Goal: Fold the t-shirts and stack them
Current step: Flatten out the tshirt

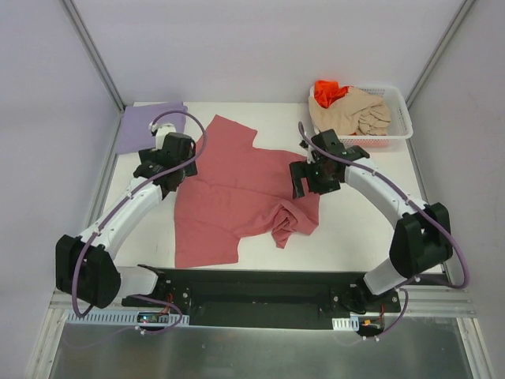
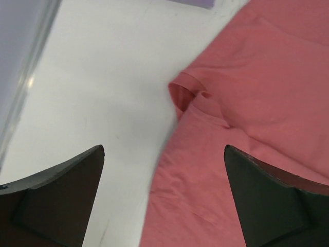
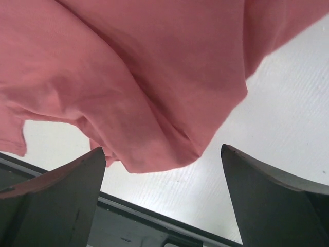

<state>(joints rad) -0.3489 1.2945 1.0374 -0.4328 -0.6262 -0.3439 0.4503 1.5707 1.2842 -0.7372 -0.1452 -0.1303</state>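
Observation:
The rose-red t-shirt (image 1: 237, 189) lies spread on the white table, its right sleeve part bunched (image 1: 290, 223). It also shows in the left wrist view (image 2: 247, 103) and the right wrist view (image 3: 144, 77). My left gripper (image 1: 162, 170) is open and empty over the shirt's left edge (image 2: 163, 154). My right gripper (image 1: 306, 180) is open and empty above the shirt's right edge (image 3: 163, 154). The lavender t-shirt (image 1: 146, 124) lies folded at the back left. The beige t-shirt (image 1: 355, 114) and the orange t-shirt (image 1: 327, 91) lie in the basket.
A white mesh basket (image 1: 398, 118) stands at the back right. The table's near edge with a black rail (image 1: 252, 280) runs between the arm bases. Grey walls close in the left, right and back.

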